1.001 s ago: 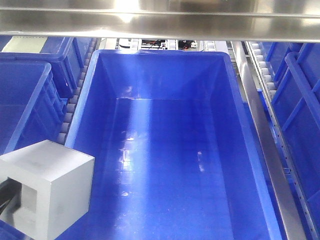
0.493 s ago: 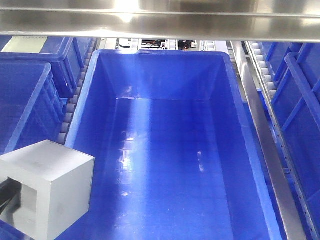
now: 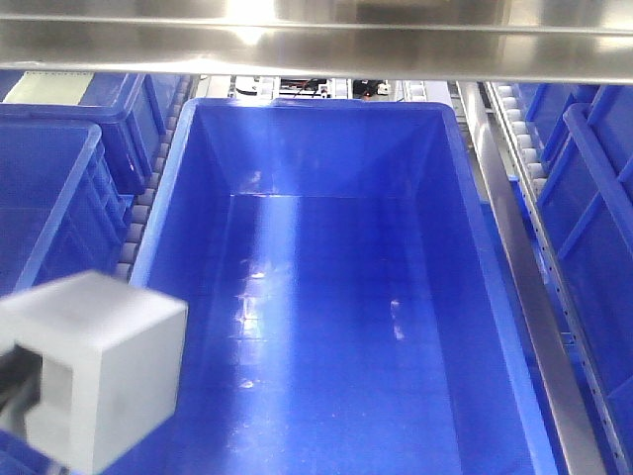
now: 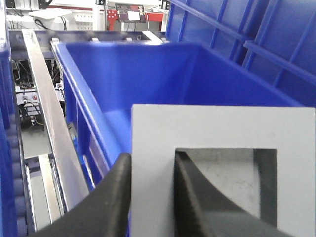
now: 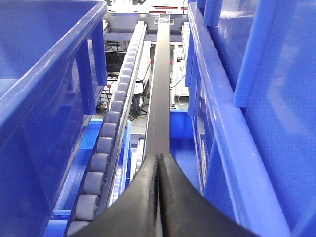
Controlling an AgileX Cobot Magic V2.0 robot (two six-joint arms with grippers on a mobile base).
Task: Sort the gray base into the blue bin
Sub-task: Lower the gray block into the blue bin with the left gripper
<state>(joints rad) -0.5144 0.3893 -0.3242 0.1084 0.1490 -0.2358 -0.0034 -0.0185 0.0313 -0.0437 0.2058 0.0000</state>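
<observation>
Gray base (image 3: 94, 371) hangs over the near left rim of the blue bin (image 3: 326, 297), one wall of it pinched between the left gripper's (image 4: 150, 197) fingers, while the right gripper (image 5: 158, 197) is fully closed on nothing.

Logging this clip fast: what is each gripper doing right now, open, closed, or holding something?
Left gripper: closed on the gray base, one finger inside its square opening.
Right gripper: closed, holding nothing.

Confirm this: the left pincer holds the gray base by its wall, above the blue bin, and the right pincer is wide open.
Wrong on the right pincer: the right wrist view shows it shut, empty. The left pincer does grip the gray base above the blue bin.
</observation>
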